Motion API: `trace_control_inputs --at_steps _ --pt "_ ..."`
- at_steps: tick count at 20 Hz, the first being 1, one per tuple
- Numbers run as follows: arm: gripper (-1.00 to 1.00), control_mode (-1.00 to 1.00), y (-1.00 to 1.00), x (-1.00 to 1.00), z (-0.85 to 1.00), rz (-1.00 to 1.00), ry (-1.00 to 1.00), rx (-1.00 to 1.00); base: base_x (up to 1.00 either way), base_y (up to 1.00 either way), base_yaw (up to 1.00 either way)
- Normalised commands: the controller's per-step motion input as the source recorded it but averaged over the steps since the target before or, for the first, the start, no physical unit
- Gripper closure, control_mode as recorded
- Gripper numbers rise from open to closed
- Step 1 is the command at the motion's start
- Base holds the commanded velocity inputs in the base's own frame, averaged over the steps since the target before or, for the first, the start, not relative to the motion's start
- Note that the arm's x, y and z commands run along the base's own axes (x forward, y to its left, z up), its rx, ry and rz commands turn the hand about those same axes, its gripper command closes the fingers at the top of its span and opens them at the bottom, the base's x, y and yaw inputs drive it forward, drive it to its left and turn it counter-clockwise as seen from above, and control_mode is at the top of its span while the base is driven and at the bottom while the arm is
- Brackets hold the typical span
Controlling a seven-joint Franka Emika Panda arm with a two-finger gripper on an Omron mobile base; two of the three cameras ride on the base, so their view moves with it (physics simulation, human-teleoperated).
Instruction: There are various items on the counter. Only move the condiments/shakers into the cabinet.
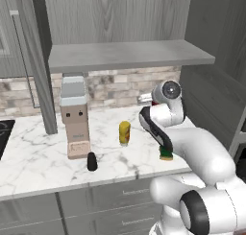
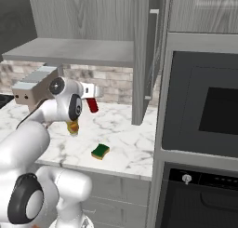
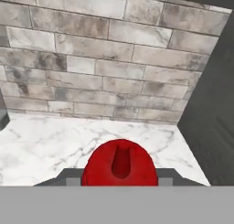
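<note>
Here the tool (image 2: pixel 91 97) grips the red bottle (image 2: pixel 92 104), holding it tilted in the air above the worktop (image 2: pixel 125 138) — below the cabinet shelf (image 2: pixel 79 52). The yellow bottle (image 1: pixel 124 133), black shaker (image 1: pixel 92 161), sponge (image 2: pixel 100 151) and tall beige appliance (image 1: pixel 75 116) stand on the marble — apart from each other.

Veined white marble counter (image 1: pixel 43 157); wood-grain grey cabinet (image 1: pixel 115 18); smooth red bottle (image 3: pixel 119 164)
</note>
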Motion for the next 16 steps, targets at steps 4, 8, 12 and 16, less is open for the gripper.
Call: trace_control_inputs --at_steps 4,8,12,16 --pt "1.0 -1.0 0.01 -0.29 1.0 0.0 0.05 0.0 0.0 0.0 0.0" --pt "1.0 -1.0 0.0 -0.22 1.0 0.03 0.0 0.0 0.0 0.0 0.0" --pt "1.0 -1.0 0.0 -0.09 1.0 0.0 -0.02 0.0 0.0 0.0 0.0" --pt "1.0 -1.0 0.0 -0.19 0.92 0.0 -0.26 0.0 0.0 0.0 0.0"
